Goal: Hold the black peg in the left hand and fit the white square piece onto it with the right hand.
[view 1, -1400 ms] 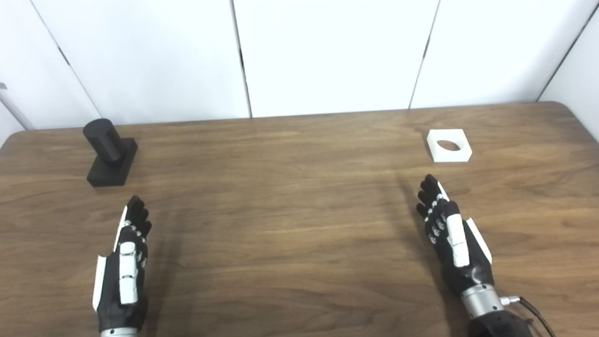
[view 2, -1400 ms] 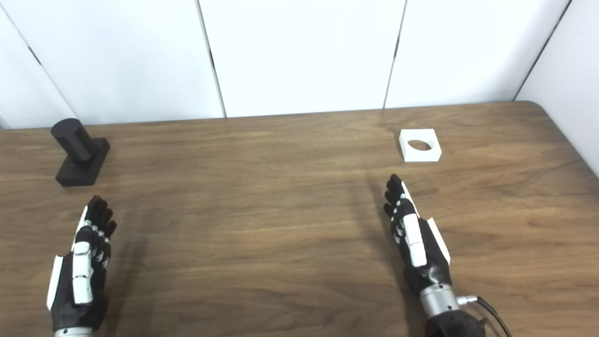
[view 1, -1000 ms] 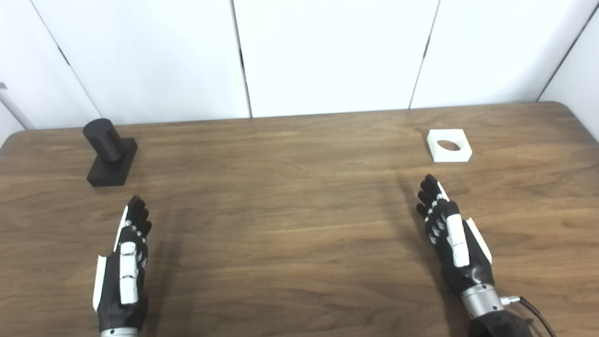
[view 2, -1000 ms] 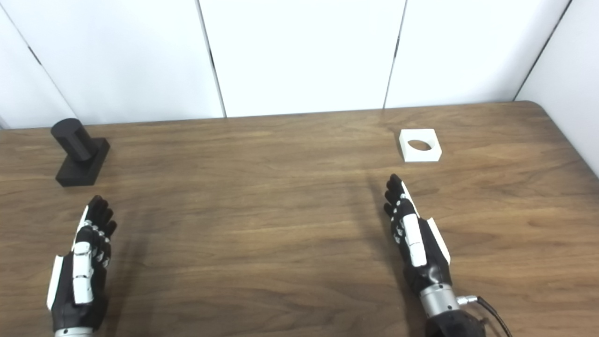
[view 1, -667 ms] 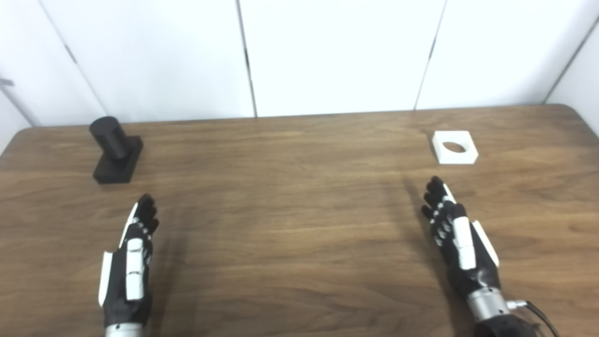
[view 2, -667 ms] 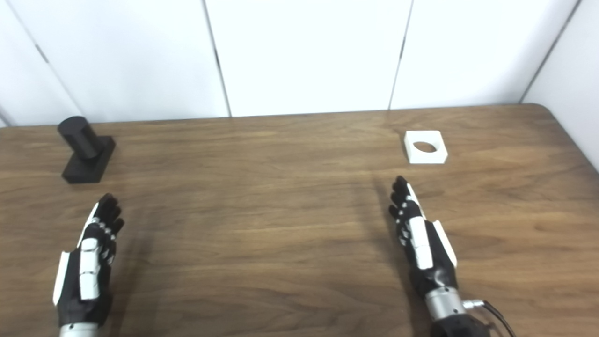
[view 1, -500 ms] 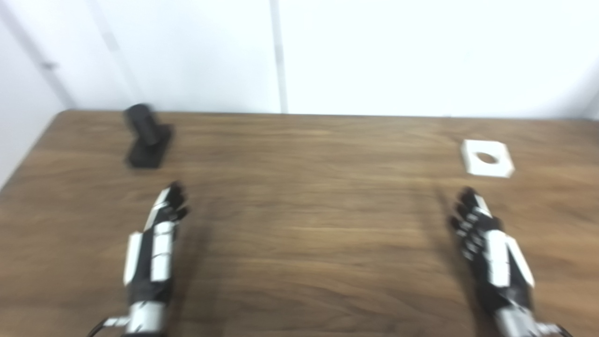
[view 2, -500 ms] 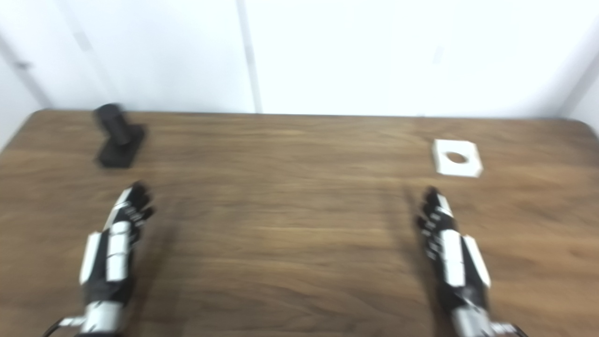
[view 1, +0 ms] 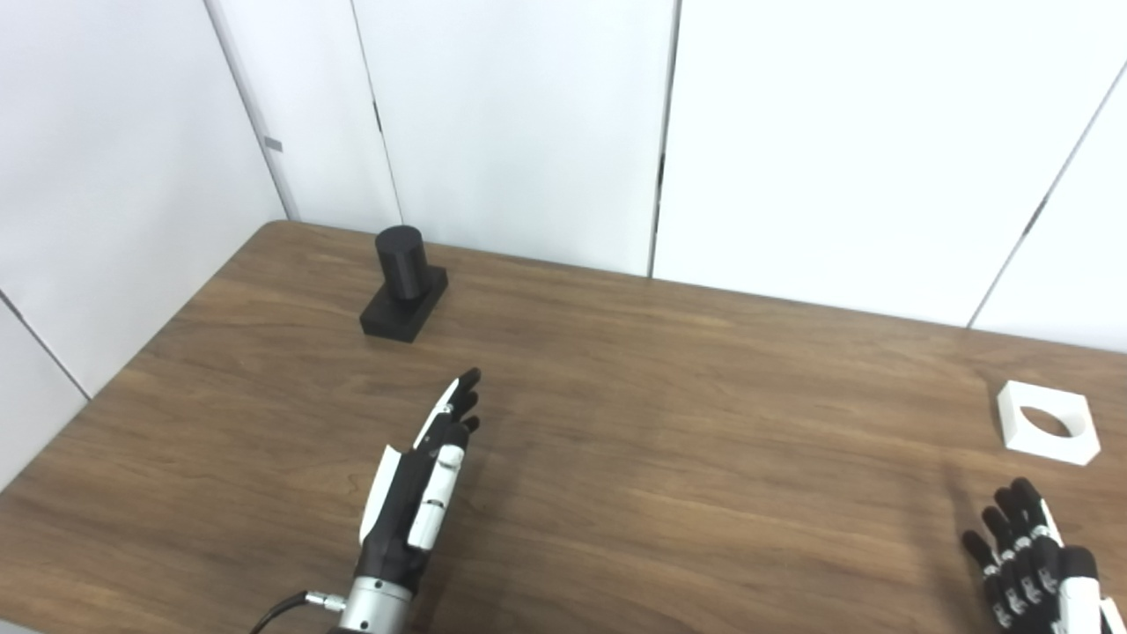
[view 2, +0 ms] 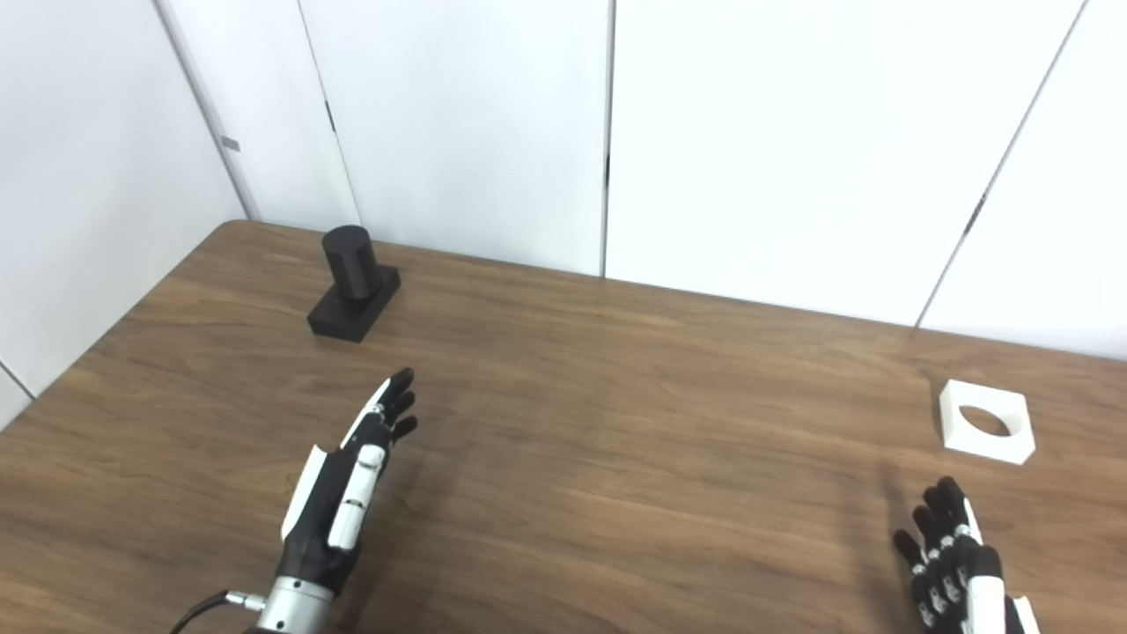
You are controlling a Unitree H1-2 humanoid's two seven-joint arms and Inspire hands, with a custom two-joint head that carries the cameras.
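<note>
I see the black peg [view 1: 401, 282] upright near the tabletop's [view 1: 669, 440] far left corner, the white square piece [view 1: 1048, 423] by its right edge; my left hand [view 1: 423, 480] and right hand [view 2: 955, 559] hover empty, fingers spread.

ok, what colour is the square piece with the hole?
White; the square piece shows best in the right eye view.

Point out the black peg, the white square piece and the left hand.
black peg [view 1: 401, 263]: left eye view, side of its cylinder.
white square piece [view 1: 1081, 434]: left eye view, top face beside the hole.
left hand [view 2: 339, 493]: right eye view, back of hand.
</note>
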